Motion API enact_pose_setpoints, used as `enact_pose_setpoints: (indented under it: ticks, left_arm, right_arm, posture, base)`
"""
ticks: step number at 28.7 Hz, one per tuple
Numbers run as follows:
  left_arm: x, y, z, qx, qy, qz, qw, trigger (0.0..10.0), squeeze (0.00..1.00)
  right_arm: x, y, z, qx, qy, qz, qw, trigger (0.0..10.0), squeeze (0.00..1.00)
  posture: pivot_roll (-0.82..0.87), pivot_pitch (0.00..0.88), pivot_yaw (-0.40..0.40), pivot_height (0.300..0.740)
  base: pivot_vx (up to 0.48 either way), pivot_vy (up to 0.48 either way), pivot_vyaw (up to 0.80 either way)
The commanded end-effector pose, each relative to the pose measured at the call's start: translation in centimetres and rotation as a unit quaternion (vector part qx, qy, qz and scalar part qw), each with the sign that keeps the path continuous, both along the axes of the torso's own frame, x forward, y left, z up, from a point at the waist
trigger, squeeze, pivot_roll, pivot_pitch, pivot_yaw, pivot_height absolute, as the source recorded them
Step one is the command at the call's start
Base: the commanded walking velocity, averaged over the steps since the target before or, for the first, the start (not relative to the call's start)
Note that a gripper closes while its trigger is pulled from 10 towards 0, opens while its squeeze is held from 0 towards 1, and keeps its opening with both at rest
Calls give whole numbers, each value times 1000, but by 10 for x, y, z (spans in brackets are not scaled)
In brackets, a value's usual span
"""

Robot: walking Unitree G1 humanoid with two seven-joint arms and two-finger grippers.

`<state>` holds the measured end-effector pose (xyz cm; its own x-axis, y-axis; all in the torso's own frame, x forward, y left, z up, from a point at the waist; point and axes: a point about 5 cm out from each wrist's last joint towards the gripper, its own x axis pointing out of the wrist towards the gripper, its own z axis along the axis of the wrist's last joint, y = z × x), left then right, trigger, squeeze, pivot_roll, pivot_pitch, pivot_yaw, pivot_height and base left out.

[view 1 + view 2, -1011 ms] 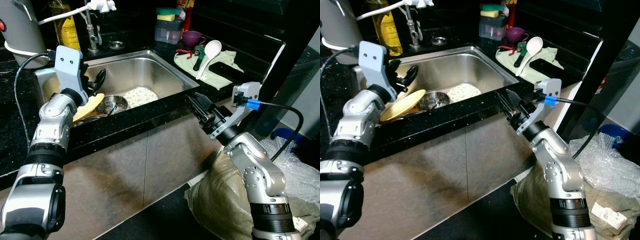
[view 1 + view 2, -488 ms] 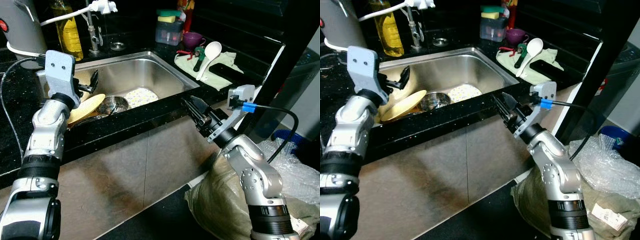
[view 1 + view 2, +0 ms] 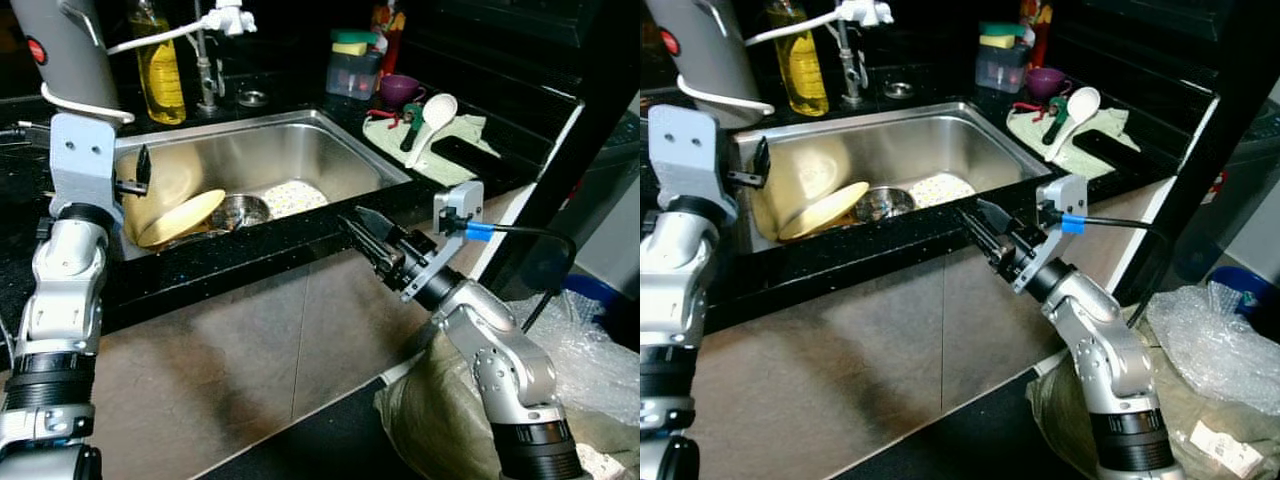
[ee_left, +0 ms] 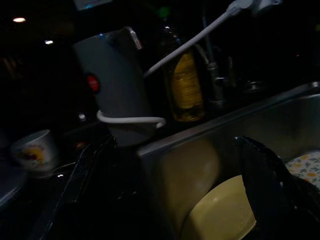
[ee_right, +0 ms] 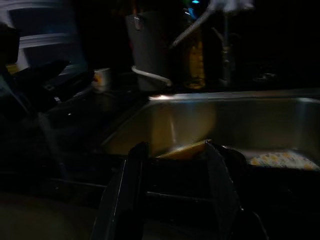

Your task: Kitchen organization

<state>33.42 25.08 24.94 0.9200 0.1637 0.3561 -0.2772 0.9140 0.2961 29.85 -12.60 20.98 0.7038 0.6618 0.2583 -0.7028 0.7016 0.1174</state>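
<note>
A stainless sink (image 3: 350, 150) holds a yellow plate (image 3: 180, 218) leaning at its left end, a steel bowl (image 3: 240, 210) and a flower-patterned plate (image 3: 292, 197). My left gripper (image 3: 143, 170) hovers at the sink's left rim, above the yellow plate; it is open and holds nothing. In the left wrist view its spread fingers (image 4: 265, 175) frame the yellow plate (image 4: 220, 215). My right gripper (image 3: 355, 218) is open with nothing in it, just in front of the black counter edge (image 3: 260, 250) and pointing left. Its wrist view looks across the sink (image 5: 240, 115).
A grey kettle (image 3: 65, 50), an oil bottle (image 3: 163, 70) and the faucet (image 3: 208, 60) stand behind the sink. To the right are a sponge box (image 3: 352, 65), a purple cup (image 3: 405, 90) and a white spoon (image 3: 435, 108) on a green cloth. A sack (image 3: 440, 420) and plastic wrap lie on the floor.
My left gripper has drawn back over the sink to its left rim. My right gripper has slid left along the counter front. The camera has also shifted.
</note>
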Motion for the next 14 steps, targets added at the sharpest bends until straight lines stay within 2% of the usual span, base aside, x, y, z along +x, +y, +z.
enact_pose_setpoints:
  ticks: [1, 4, 14]
  left_arm:
    - [-4, -1, -4, 0, 7, 10, 1000, 10000, 0]
    - [-10, -6, -8, -8, 15, 12, 1000, 10000, 0]
    - [-15, -10, -10, -15, 20, 15, 1000, 10000, 0]
  right_arm:
    - [-4, 4, 3, -4, -14, 17, 1000, 10000, 0]
    - [-7, 6, 3, -5, -17, 28, 999, 10000, 0]
    - [-7, 6, -2, -10, -12, 31, 999, 10000, 0]
  posture:
    - [-26, 0, -71, 740]
    - [-27, 0, -69, 740]
    - [-17, 0, -67, 740]
  base:
    - [0, 0, 712]
    - [0, 0, 719]
    - [0, 0, 715]
